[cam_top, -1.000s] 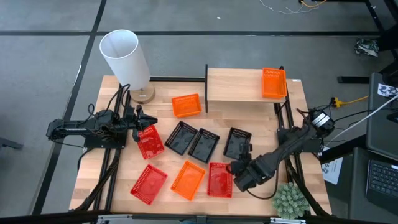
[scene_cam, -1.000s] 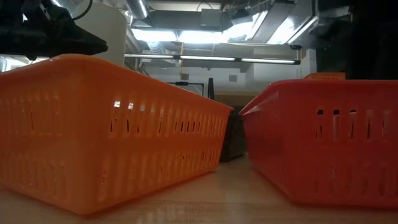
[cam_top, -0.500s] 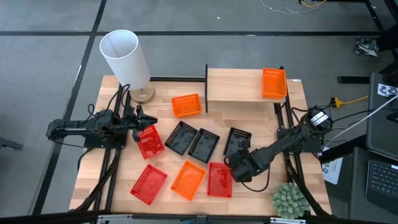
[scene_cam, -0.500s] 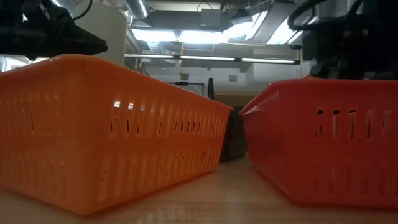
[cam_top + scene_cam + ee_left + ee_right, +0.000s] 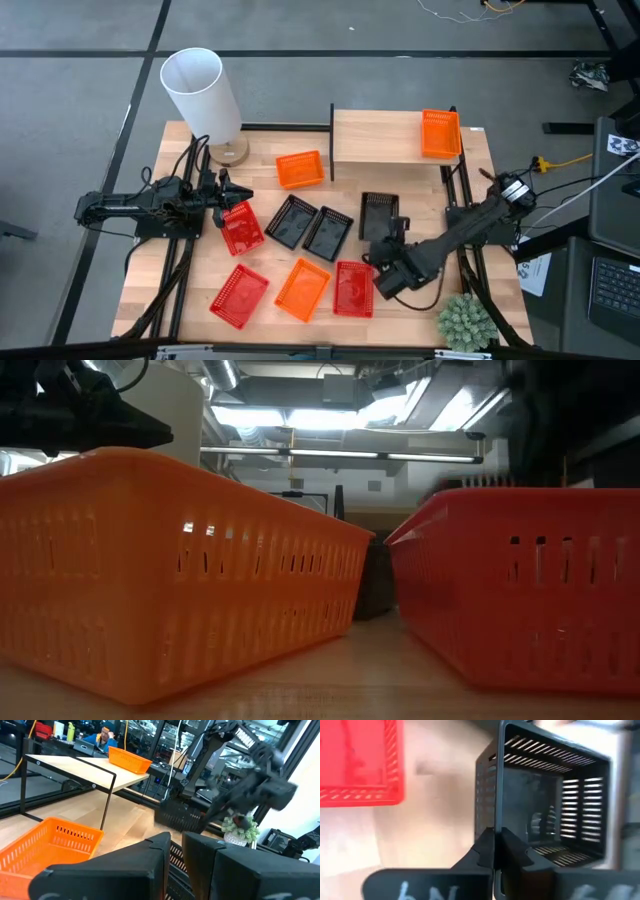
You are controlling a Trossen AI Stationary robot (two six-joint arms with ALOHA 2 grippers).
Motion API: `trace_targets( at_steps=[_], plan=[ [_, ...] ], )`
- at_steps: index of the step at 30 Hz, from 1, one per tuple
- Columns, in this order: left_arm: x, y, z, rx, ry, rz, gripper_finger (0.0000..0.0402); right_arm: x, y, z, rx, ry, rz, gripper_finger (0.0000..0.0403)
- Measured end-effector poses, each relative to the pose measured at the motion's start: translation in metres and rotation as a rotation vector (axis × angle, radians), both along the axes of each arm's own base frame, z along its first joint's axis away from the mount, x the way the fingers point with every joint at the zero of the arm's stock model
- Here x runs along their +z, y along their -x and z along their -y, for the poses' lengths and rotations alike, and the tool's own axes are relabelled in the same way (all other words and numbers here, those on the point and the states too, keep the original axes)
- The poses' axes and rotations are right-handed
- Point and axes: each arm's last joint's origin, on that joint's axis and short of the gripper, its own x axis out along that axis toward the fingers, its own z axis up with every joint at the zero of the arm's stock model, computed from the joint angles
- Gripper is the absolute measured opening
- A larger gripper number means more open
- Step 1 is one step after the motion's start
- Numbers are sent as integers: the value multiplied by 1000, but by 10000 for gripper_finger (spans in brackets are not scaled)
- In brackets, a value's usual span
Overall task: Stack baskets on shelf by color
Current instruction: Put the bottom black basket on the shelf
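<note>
My right gripper (image 5: 390,238) is shut on a black basket (image 5: 378,212) in front of the shelf (image 5: 380,138), a raised light-wood board. One orange basket (image 5: 440,133) sits on the shelf's right end. On the table lie two more black baskets (image 5: 310,226), an orange basket (image 5: 299,169) near the shelf, and red (image 5: 352,288) and orange (image 5: 302,288) baskets along the near side. My left gripper (image 5: 226,190) waits slightly open above the far end of a red basket (image 5: 241,228); I cannot tell whether it touches it. My right gripper pinches one side wall (image 5: 489,815) of the black basket, near a corner, with one finger inside (image 5: 512,851) and one outside. The fingers come slanting down from the table's right side. The basket stays open side up and appears raised off the table.
A white cylinder lamp (image 5: 200,90) stands at the far left corner and a small green plant (image 5: 465,320) at the near right. Another red basket (image 5: 238,295) lies near the front left. The shelf's left and middle parts are bare wood.
My right gripper has shut on the black basket's wall and carried it toward the far edge, nearer the shelf. The basket, which lay askew on the table, now stands squarer to the shelf.
</note>
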Motion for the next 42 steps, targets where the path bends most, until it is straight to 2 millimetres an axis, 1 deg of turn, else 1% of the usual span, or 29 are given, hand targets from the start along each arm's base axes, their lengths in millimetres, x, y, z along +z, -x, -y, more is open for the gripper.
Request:
trace_targets(
  at_steps=[2,4,6,8,9,11,12,15,18,21,24,28,31,34,39,42],
  plan=[
    [0,0,0,0,0,0,41,24,0,-5,23,42,38,5],
    [0,0,0,0,0,0,41,48,4,-7,48,121,61,4],
    [0,0,0,0,0,0,41,72,8,-6,66,205,109,3],
    [0,0,0,0,0,0,41,91,7,-3,107,235,200,3],
    [0,0,0,0,0,0,41,100,8,2,135,251,212,3],
    [0,0,0,0,0,-1,41,117,9,17,135,287,240,2],
    [0,0,0,0,0,0,41,123,12,28,115,310,232,2],
    [0,0,0,0,0,-1,41,136,15,63,27,310,248,2],
    [0,0,0,0,0,-1,41,143,22,101,-34,318,188,2],
    [0,0,0,1,-5,-1,41,142,30,134,-62,275,111,2],
    [0,0,0,1,-8,-1,41,133,40,158,-36,177,92,2],
    [0,0,0,2,-9,-2,41,111,49,175,113,75,137,2],
    [0,0,0,1,-9,-2,41,100,55,185,157,50,199,2],
    [0,0,0,2,-9,-2,41,87,62,197,118,65,168,2],
    [0,0,0,1,-9,-2,41,70,67,217,37,71,109,2],
    [0,0,0,2,-9,-2,41,67,67,225,11,63,119,2]
  ],
)
